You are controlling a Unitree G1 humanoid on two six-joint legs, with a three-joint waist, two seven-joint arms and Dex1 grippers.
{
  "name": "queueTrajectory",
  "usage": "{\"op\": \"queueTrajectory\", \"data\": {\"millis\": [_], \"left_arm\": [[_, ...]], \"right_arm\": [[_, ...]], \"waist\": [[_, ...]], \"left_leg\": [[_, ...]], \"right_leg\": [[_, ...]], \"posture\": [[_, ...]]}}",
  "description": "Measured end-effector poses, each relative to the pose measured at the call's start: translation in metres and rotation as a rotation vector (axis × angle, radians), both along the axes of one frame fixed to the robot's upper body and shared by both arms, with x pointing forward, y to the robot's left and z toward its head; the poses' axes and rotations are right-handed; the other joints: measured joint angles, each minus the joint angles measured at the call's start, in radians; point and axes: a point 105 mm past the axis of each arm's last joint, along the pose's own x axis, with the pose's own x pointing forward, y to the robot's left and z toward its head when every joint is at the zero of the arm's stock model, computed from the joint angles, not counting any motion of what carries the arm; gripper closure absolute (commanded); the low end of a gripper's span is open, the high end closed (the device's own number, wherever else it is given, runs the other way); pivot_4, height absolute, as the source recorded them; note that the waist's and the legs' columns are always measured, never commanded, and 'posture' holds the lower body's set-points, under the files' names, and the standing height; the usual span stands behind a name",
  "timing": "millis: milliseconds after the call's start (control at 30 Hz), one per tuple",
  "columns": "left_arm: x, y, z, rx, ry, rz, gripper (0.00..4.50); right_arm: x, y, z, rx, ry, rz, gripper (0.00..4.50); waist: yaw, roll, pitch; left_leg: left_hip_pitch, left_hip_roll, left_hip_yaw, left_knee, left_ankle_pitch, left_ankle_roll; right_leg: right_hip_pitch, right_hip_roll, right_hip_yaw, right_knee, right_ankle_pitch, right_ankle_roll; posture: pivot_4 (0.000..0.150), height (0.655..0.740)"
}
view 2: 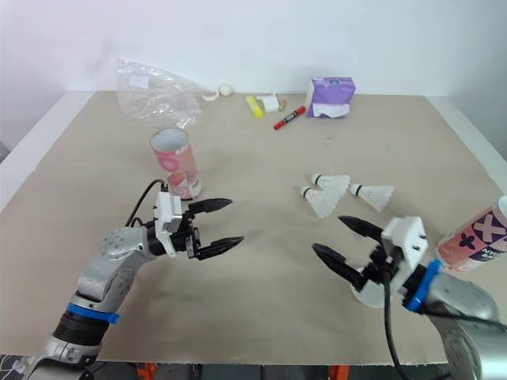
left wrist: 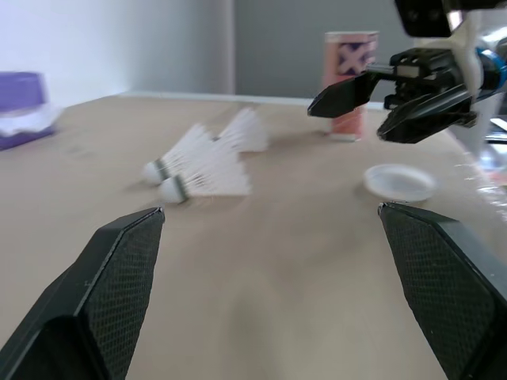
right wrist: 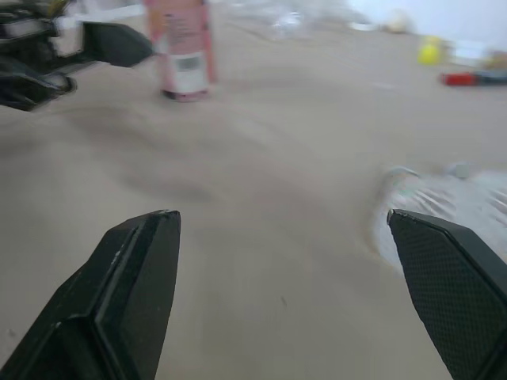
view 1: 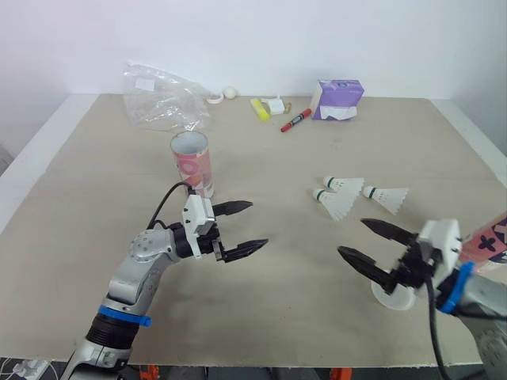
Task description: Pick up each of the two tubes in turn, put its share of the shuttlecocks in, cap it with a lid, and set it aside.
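- While both arms hover over the beige surface [view 1: 277,317], neither one is holding anything.
- The left gripper [view 1: 259,223] has its fingers spread wide apart, pointing across at the other arm.
- The right gripper [view 1: 351,236] is the same deal: fingers wide apart, nothing between them, tips aimed back at the left one.
- One pink tube [view 1: 191,162] stands upright with its top open, just behind the base of the left fingers and not touching them.
- The other tube [view 2: 475,237] stands upright behind the right fingers, out past the wrist.
- Three shuttlecocks [view 1: 342,184] lie on their sides in a loose bunch just beyond the right fingertips. From the left wrist view they're well ahead, in the gap between the left fingers.
- A white lid [left wrist: 398,180] lies flat on the surface under the base of the right fingers.
- Well beyond both sets of fingers, along the far edge: a crumpled clear plastic bag [view 1: 162,99], a red marker [view 1: 295,120] and a purple tissue box [view 1: 339,99].
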Motion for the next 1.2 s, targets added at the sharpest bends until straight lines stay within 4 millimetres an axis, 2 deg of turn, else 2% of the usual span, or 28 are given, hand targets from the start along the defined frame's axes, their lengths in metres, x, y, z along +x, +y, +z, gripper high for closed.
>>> {"op": "queueTrajectory", "data": {"millis": [167, 567, 667, 700, 767, 967, 1200], "left_arm": [[0.003, 0.012, 0.005, -0.025, -0.006, 0.108, 0.00], [0.009, 0.053, -0.010, -0.022, 0.060, 0.530, 0.00], [0.014, 0.072, -0.014, -0.014, 0.067, 0.681, 0.00], [0.014, 0.072, -0.014, -0.014, 0.067, 0.682, 0.00], [0.015, 0.090, -0.021, 0.004, 0.079, 0.791, 0.00], [0.016, 0.108, -0.024, 0.017, 0.084, 0.870, 0.00], [0.026, 0.114, -0.022, 0.017, 0.084, 0.881, 0.00]], "right_arm": [[0.011, 0.016, -0.006, -0.005, 0.018, 0.109, 0.03], [0.030, 0.033, -0.004, -0.015, -0.025, 0.184, 0.03], [0.033, 0.034, 0.000, -0.018, -0.044, 0.184, 0.03], [0.033, 0.034, 0.000, -0.018, -0.044, 0.184, 0.03], [0.035, 0.035, 0.003, -0.019, -0.054, 0.186, 0.03], [0.035, 0.036, 0.002, -0.020, -0.054, 0.185, 0.03], [0.036, 0.038, 0.003, -0.023, -0.064, 0.189, 0.03]], "waist": [[0.003, 0.000, 0.000], [0.001, -0.001, 0.000], [0.001, -0.001, 0.001], [0.001, -0.001, 0.001], [0.001, -0.001, 0.001], [0.001, -0.001, 0.001], [0.001, -0.001, 0.001]], "left_leg": [[0.000, 0.000, 0.000, 0.001, 0.000, 0.000], [0.000, 0.000, 0.000, 0.003, 0.000, 0.000], [0.000, 0.000, 0.000, 0.003, 0.000, 0.000], [0.000, 0.000, 0.000, 0.003, 0.000, 0.000], [0.000, 0.000, 0.000, 0.003, 0.000, 0.000], [0.000, 0.000, 0.000, 0.003, 0.000, 0.000], [0.000, 0.000, 0.000, 0.003, 0.000, 0.000]], "right_leg": [[0.000, 0.000, 0.000, 0.000, 0.001, 0.001], [0.000, 0.000, 0.000, 0.000, 0.004, 0.004], [0.000, 0.000, 0.000, 0.000, 0.004, 0.004], [0.000, 0.000, 0.000, 0.000, 0.004, 0.004], [0.000, 0.000, 0.000, 0.000, 0.004, 0.004], [0.000, 0.000, 0.000, 0.000, 0.004, 0.003], [0.000, 0.000, 0.000, 0.000, 0.004, 0.003]], "posture": [[0.150, 0.7400], [0.150, 0.7400], [0.150, 0.7400], [0.150, 0.7400], [0.150, 0.7400], [0.150, 0.7400], [0.150, 0.7400]]}}
